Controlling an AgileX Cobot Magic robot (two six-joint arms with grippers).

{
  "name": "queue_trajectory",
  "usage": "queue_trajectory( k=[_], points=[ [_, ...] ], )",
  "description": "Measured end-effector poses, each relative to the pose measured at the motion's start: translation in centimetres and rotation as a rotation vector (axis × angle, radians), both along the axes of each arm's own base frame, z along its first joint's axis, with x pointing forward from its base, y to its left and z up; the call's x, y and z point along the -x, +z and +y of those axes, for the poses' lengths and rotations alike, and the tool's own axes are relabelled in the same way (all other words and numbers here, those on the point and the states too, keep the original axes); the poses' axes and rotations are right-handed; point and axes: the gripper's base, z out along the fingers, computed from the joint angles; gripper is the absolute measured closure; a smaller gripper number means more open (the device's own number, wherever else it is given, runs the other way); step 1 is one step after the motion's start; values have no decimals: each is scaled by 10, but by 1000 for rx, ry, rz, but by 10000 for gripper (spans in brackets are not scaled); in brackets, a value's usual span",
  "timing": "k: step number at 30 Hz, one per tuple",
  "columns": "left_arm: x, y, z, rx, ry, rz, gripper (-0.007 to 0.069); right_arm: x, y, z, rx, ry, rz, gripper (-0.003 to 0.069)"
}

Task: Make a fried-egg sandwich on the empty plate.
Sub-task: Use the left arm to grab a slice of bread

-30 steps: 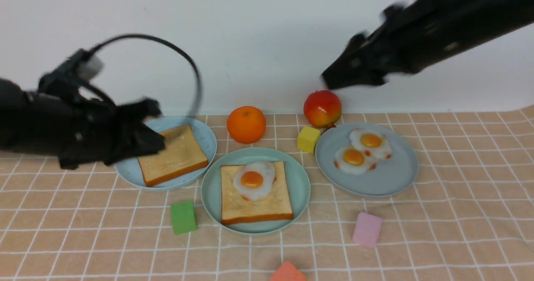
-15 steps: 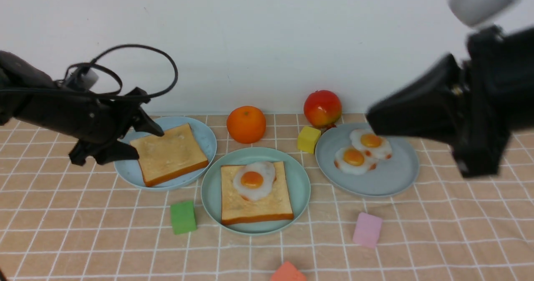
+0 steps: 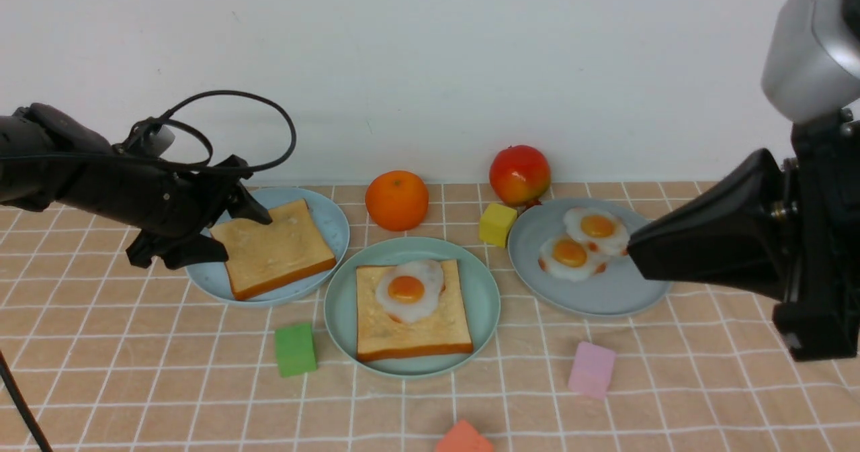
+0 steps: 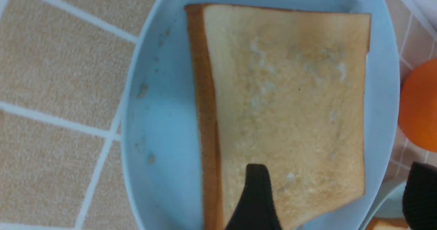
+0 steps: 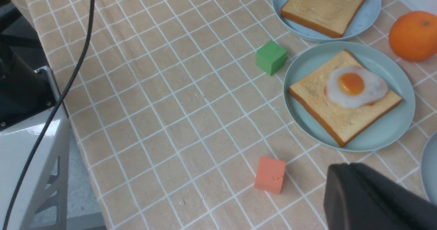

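The mint-green plate point(image 3: 480, 297) sits in the middle of the desk point(image 3: 705, 385), nearer the back than the front. The first toast slice point(image 3: 410, 334) lies flat on it, with a fried egg point(image 3: 408, 291) on top. So the sandwich needs only its lid.

That lid is the second toast slice point(image 3: 282, 250), lying flat on the light blue plate point(image 3: 329, 220) to the left. The left tool point(image 3: 245, 236) is low down at that slice's left edge. Its fingers point(image 4: 256, 195) are wide apart and hold nothing. I think it is there to pinch the slice by its edge, because a flat slice is hard to lift any other way.

The right tool point(image 3: 635, 250) hangs by the grey-blue plate point(image 3: 605, 297), where two more fried eggs point(image 3: 570, 254) lie. Its fingers are pressed together and hold nothing. I think it waits out of the way, since its egg job looks done.
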Motion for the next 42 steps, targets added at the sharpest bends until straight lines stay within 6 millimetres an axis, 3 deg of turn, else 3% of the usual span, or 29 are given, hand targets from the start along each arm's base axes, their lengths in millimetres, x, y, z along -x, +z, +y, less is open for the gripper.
queue_trajectory(
  k=[7, 21, 26, 30, 33, 34, 35, 37, 38, 39, 42],
  points=[
    [-2, -11, 2, -24, -6, 14, 83, 0, 0, 0, -2, 3, 4, 668],
    [-3, -13, 5, -76, -19, 1, 83, 1, 0, 1, -14, 8, 16, 663],
    [-6, -27, 5, -61, -3, 29, 104, 2, 1, 2, -24, 10, 21, 662],
    [-7, -33, 4, -50, 7, 39, 165, 2, 1, 2, -27, 10, 22, 659],
    [-7, -33, 5, -57, 2, 37, 281, 2, 1, 2, -33, 11, 24, 658],
    [-7, -33, 5, -60, -3, 36, 353, 2, 1, 2, -34, 12, 25, 658],
    [-7, -33, 5, -62, -5, 35, 364, 2, 2, 2, -36, 12, 26, 658],
    [-6, -34, 6, -56, -10, 44, 495, 3, 2, 3, -39, 17, 32, 657],
    [-6, -33, 6, -55, -11, 44, 505, 3, 1, 3, -40, 19, 35, 656],
    [-5, -30, 8, -51, -13, 45, 580, 4, 1, 3, -42, 26, 44, 657],
    [-2, -18, 11, -56, -21, 27, 619, 5, 1, 3, -42, 36, 57, 655]
  ],
)
